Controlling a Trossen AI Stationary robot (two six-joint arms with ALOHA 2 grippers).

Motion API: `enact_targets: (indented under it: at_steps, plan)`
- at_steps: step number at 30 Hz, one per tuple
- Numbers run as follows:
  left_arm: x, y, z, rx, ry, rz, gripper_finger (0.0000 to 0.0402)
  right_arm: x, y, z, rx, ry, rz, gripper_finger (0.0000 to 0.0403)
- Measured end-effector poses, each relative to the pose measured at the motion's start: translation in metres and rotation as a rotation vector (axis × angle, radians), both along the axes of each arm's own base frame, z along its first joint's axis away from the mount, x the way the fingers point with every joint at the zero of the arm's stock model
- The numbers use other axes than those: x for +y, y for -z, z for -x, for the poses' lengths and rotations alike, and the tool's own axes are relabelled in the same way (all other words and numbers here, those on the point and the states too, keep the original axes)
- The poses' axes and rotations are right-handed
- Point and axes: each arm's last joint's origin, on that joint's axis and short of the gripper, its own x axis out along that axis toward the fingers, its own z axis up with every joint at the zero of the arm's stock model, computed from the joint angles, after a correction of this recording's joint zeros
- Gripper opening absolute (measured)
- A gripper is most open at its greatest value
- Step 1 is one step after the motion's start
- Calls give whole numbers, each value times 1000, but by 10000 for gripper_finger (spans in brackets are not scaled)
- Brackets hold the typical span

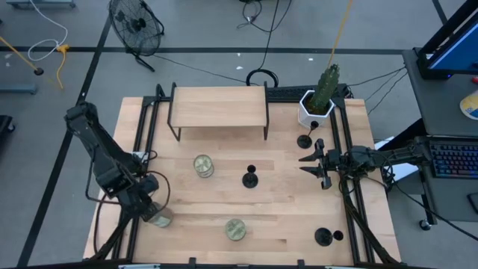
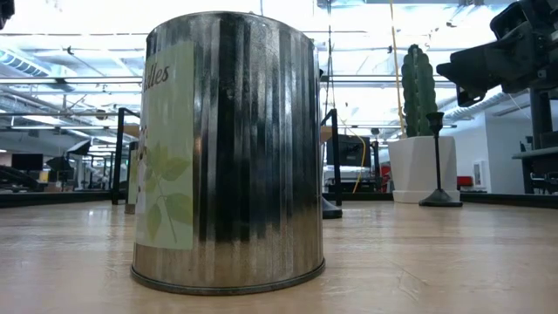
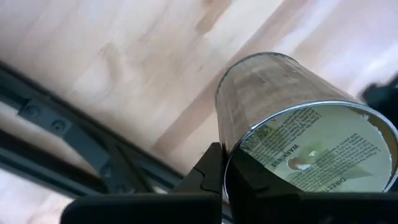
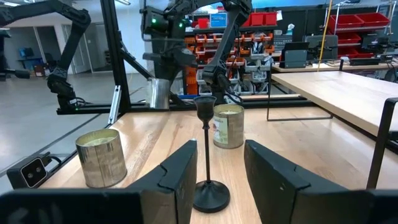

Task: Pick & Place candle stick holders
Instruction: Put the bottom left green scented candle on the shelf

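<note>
Your worktop (image 1: 224, 190) carried a low shelf (image 1: 219, 107) at the far edge and a white pot (image 1: 314, 112) holding a cactus (image 1: 326, 84) at the far right. Three metal tins held pale wax: one mid-left (image 1: 203, 166), one near the front (image 1: 235, 229), and one (image 1: 159, 218) gripped by your left hand (image 1: 151, 211), clamped tight on its rim. Your right hand (image 1: 312, 164) hung part-open and empty. The candle stick holders stood at centre (image 1: 250, 178), far right (image 1: 304, 140) and near right (image 1: 323, 237).
</note>
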Motion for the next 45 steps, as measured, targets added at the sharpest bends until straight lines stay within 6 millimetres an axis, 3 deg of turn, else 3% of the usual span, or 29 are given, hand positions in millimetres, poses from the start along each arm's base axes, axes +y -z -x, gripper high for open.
enact_targets:
  at_steps: [11,22,34,40,45]
  plan:
    - [15,-49,-30,-276,-51,-37,3,0,0,0,0,0,0,125]
    - [51,-100,-68,-446,-83,-156,1,0,0,0,0,0,2,125]
    - [114,-156,-106,-305,-80,-412,1,0,0,0,0,0,2,125]
    - [156,-166,-117,-137,-141,-503,1,0,0,0,0,0,3,125]
    - [189,-168,-127,-101,-145,-550,1,0,0,0,0,0,0,125]
